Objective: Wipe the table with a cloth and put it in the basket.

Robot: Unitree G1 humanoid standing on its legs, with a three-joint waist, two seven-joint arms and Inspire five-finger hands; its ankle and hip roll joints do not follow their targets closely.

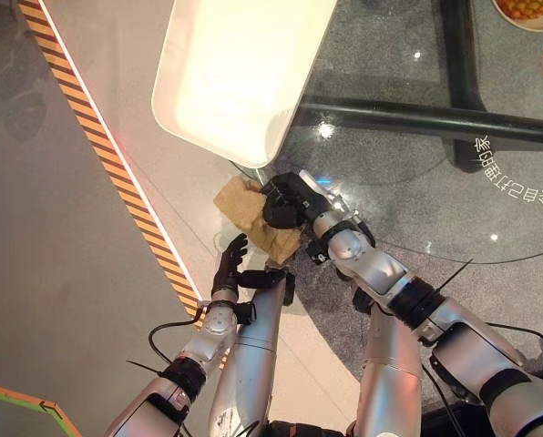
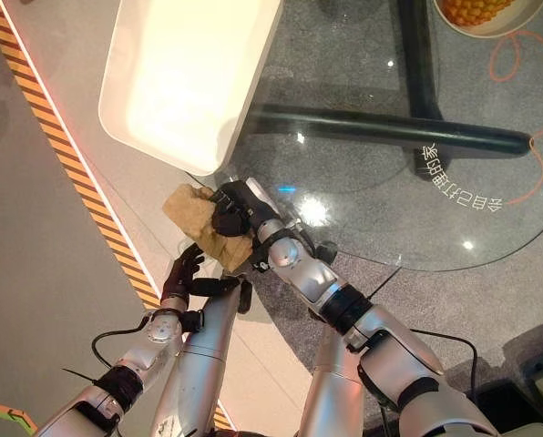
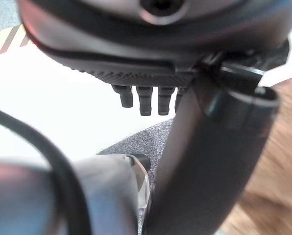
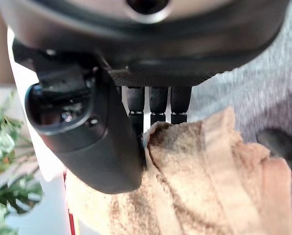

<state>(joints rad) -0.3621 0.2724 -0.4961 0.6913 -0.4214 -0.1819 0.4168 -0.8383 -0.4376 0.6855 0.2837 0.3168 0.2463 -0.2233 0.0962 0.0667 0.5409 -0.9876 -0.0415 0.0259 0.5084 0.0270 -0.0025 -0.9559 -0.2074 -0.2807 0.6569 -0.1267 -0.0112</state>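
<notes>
A tan cloth [image 1: 238, 206] hangs crumpled at the near-left edge of the round glass table [image 1: 417, 182]. My right hand [image 1: 290, 202] is shut on the cloth, with its thumb [image 4: 87, 127] pressed into the folds [image 4: 209, 171]. The cloth's lower end droops past the table's edge. Just below it my left hand [image 1: 229, 266] is open, fingers straight, thumb reaching toward the cloth's hanging end [image 3: 278, 161]. Whether the two touch I cannot tell. A white tub-like basket [image 1: 285, 118] stands right beyond the cloth, its near corner close to the right hand.
A black bar [image 1: 417, 118] runs under the glass. At the table's far right sits a bowl [image 2: 481, 14] of yellow items. An orange-and-black striped tape [image 1: 98, 137] crosses the floor on the left.
</notes>
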